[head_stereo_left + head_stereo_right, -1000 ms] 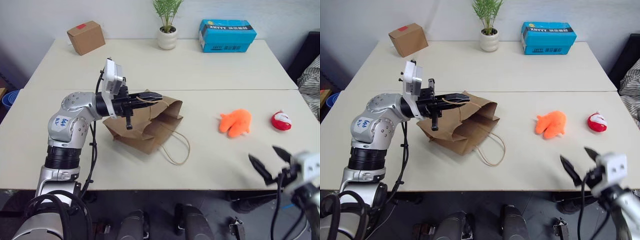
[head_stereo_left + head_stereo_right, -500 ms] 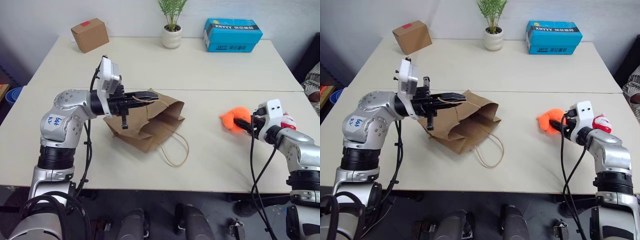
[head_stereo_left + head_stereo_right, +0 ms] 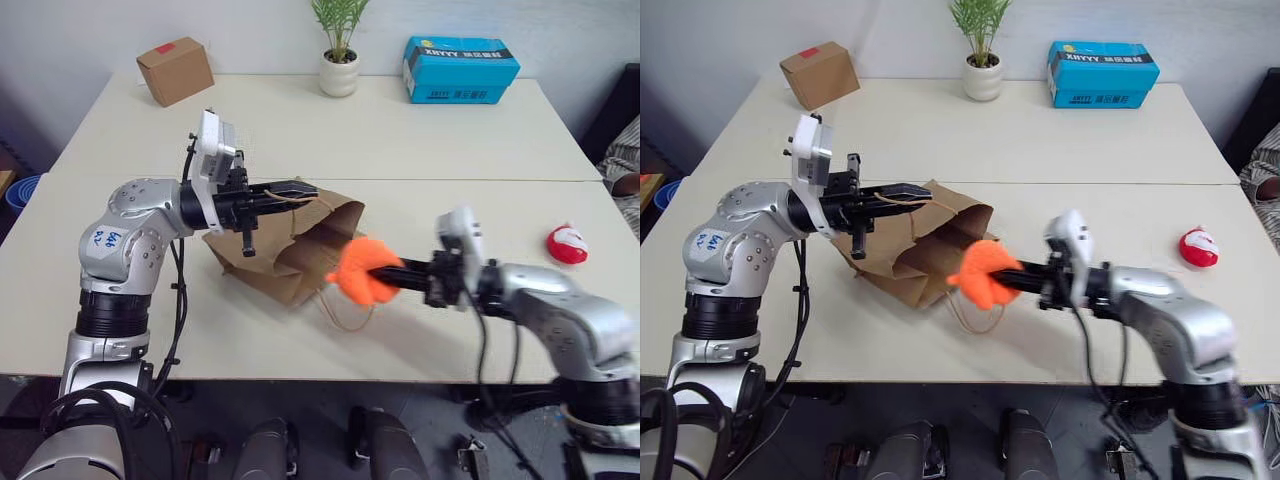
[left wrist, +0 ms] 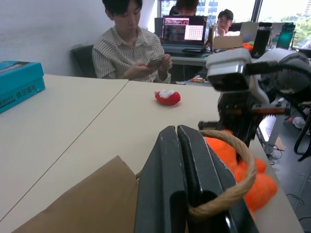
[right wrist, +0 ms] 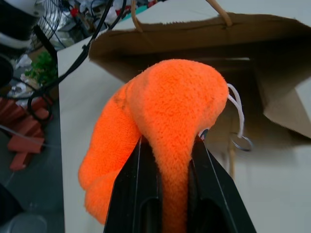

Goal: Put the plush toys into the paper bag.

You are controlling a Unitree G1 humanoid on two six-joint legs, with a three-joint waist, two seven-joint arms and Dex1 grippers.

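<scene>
The brown paper bag lies on the near table with its mouth facing right. My left gripper is shut on the bag's upper rope handle and holds the mouth lifted. My right gripper is shut on the orange plush toy and holds it level just in front of the bag's mouth. In the right wrist view the black fingers squeeze the orange plush toy before the dark opening of the paper bag. The red-and-white plush toy lies on the table at the far right.
A small cardboard box with a red sticker, a potted plant and a blue box stand along the far table. The bag's second rope handle lies loose on the table. People sit at desks beyond the table's right end.
My right gripper closed on the orange plush toy, lifted it and carried it left to the bag's mouth. The left gripper kept holding the handle in place.
</scene>
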